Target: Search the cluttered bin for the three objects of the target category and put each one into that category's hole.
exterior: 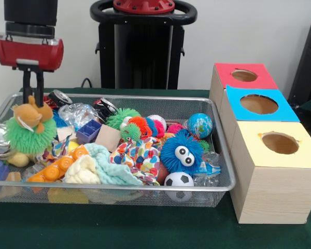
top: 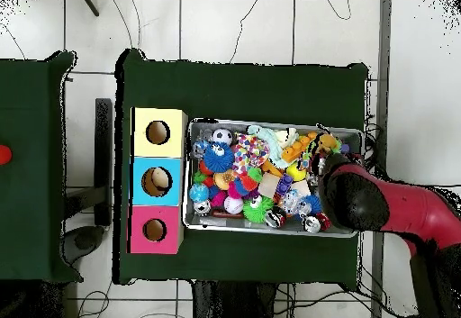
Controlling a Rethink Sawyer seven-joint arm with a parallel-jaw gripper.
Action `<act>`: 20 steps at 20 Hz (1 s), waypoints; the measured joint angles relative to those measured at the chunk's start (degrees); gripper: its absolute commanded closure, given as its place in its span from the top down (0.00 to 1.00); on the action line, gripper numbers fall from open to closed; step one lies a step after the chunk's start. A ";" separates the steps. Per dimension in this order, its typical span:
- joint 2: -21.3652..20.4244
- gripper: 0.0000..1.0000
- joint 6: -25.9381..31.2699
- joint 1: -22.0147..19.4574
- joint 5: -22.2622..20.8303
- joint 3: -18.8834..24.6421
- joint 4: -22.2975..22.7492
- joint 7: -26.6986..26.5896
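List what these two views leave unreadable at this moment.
- Gripper: fingertips sink behind the orange plush toy in the front view; the arm covers them overhead, so where they grip the toy is unclear.
- Bin: items beneath the top layer are buried.
- Box holes: their insides show only in part.

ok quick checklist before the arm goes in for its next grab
1. End effector over the bin: ok, at the end away from the boxes.
2. End effector empty: not ok, its tips hold the orange plush toy.
3. Red hole, blue hole, yellow hole unblocked: ok.
4. Boxes beside the bin: ok.
5. Toys lying separately: not ok, they are heaped.
6. Target category known: cannot tell.
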 measured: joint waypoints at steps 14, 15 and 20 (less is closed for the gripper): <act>-2.34 0.00 0.00 -5.12 1.34 9.33 2.84 0.00; -1.96 0.00 0.01 -6.37 2.07 10.96 3.33 0.00; 0.68 0.00 0.93 -10.37 3.60 16.18 4.87 0.00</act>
